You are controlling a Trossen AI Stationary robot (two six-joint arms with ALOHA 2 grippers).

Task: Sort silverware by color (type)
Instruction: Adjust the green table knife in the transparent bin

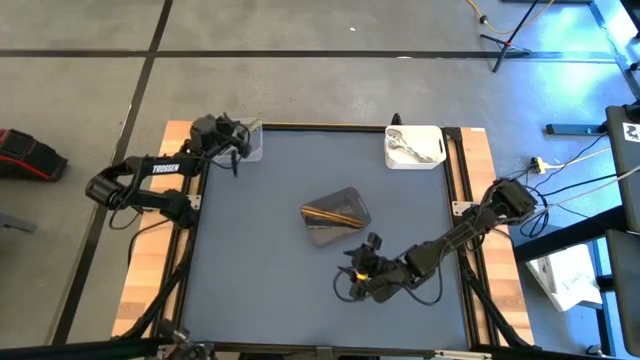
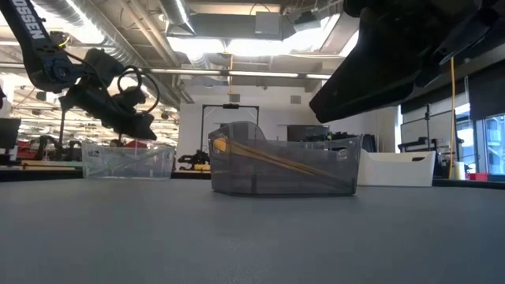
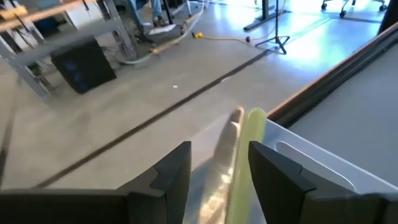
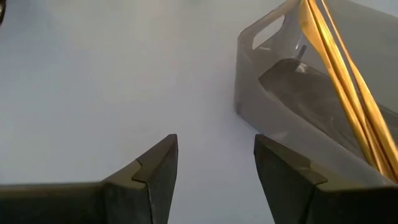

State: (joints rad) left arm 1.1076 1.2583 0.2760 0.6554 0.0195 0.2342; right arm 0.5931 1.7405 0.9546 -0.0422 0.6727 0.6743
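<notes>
Overhead, we saw the left end effector (image 3: 217,180) above the clear tub (image 1: 250,140), fingers apart, a pale-green-handled knife (image 3: 245,162) lying loose between them. Near the dark grey tub (image 1: 336,217) holding gold pieces (image 4: 339,81), the right end effector (image 4: 214,177) hung spread and empty, while silver spoons (image 1: 412,146) lay in the white tub (image 1: 392,155).

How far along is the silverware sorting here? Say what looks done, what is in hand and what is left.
Done: gold pieces lie in the grey tub, spoons in the white tub.

In hand: the left gripper hangs over the clear tub, jaws open, a green-handled knife between them, seemingly just let go.

Left: no utensil shows on the mat. The right gripper waits open beside the grey tub.
</notes>
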